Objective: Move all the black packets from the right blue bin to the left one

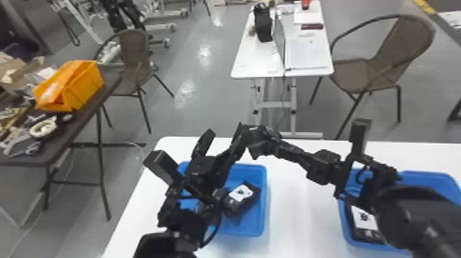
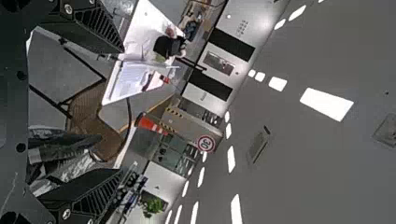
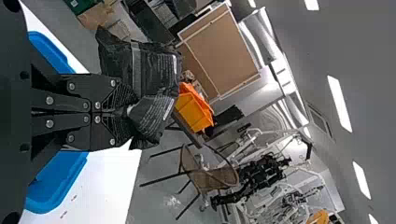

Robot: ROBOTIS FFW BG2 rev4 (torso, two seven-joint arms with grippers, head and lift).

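My left gripper (image 1: pixel 225 132) stands open above the left blue bin (image 1: pixel 264 212). My right gripper (image 1: pixel 274 145) reaches across the table from the right, shut on a black packet (image 1: pixel 254 134) close beside the left gripper's right finger. The left wrist view has the left gripper (image 2: pixel 121 110) open, with a shiny dark packet (image 2: pixel 65 149) near the lower finger; contact is unclear. In the right wrist view the right gripper (image 3: pixel 122 113) pinches the crumpled black packet (image 3: pixel 156 74). A white-labelled black packet (image 1: pixel 241 192) lies in the left bin, another (image 1: pixel 364 219) in the right blue bin (image 1: pixel 425 175), partly behind the right arm.
Both bins stand on a white table (image 1: pixel 302 212), with bare tabletop between them. Beyond its far edge are a second white table (image 1: pixel 253 65) and a brown chair (image 1: pixel 384 68). An orange bin (image 1: pixel 82 89) rests on a dark table at the left.
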